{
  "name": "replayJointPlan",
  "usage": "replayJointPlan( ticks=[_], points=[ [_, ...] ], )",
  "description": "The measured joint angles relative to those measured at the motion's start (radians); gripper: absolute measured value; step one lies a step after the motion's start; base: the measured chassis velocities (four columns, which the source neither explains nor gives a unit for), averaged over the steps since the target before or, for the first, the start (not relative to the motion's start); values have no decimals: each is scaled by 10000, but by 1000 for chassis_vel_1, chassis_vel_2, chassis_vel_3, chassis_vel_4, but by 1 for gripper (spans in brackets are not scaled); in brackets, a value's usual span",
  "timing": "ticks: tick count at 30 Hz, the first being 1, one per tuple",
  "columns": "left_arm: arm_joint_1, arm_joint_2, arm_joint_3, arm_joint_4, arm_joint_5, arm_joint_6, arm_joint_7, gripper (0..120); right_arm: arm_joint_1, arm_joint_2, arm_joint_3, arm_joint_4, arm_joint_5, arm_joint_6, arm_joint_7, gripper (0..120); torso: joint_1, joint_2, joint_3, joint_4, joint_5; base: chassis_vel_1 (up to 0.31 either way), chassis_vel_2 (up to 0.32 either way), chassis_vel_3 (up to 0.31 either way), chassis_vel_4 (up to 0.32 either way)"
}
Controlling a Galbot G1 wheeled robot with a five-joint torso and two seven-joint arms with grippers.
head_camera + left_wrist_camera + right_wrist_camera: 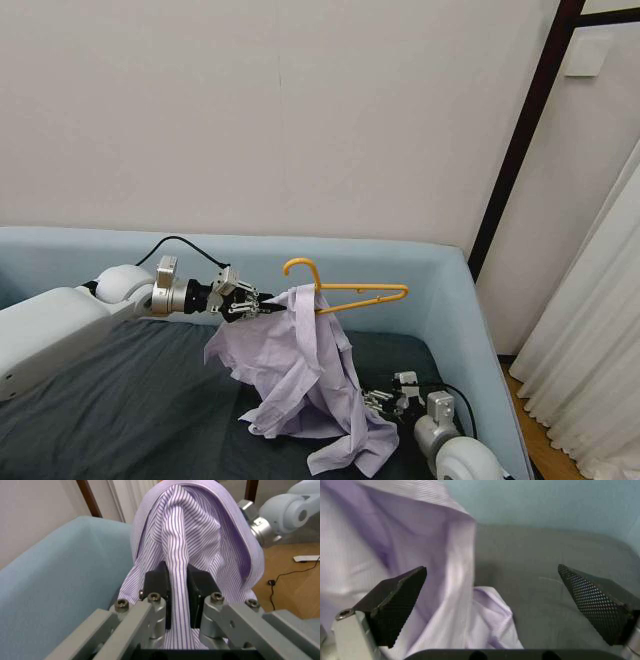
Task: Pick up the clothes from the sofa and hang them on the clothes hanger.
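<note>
Shirt, lilac with fine stripes, centre of the head view frame; upper part draped over the hook end of a yellow hanger, lower part trailing onto the dark sofa seat; left gripper reaching in from the left of frame, clamped on a fold of the cloth just beside the hanger's hook; right gripper low at lower right, near the hem, jaws spread wide, holding nothing; pale blue sofa back behind.

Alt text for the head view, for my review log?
The left gripper, jaws shut, holds a purple striped shirt up, partly draped on a yellow hanger, above a blue sofa. The right gripper sits low beside the shirt's hem, jaws open.
</note>
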Motion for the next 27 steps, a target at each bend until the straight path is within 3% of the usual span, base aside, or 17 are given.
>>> replayJointPlan(
  ticks=[7, 15, 27],
  points=[
    [130, 337, -135, -251, -1, -1, -5, 8, 266, 693, -448, -741, -49, -140, -74, 100, 0, -1, 0, 5, 4, 0, 0, 0, 0],
    [265, 412, -214, -313, 1, -1, 8, 8, 267, 897, -778, -1004, -248, -197, -366, 98, 0, -2, 0, 1, 1, 0, 0, 0, 0],
    [282, 321, -198, -308, 9, 10, 37, 8, 443, 1117, -898, -1464, -121, -225, -478, 56, 0, -1, 0, 2, 2, 0, 0, 0, 0]
  ],
)
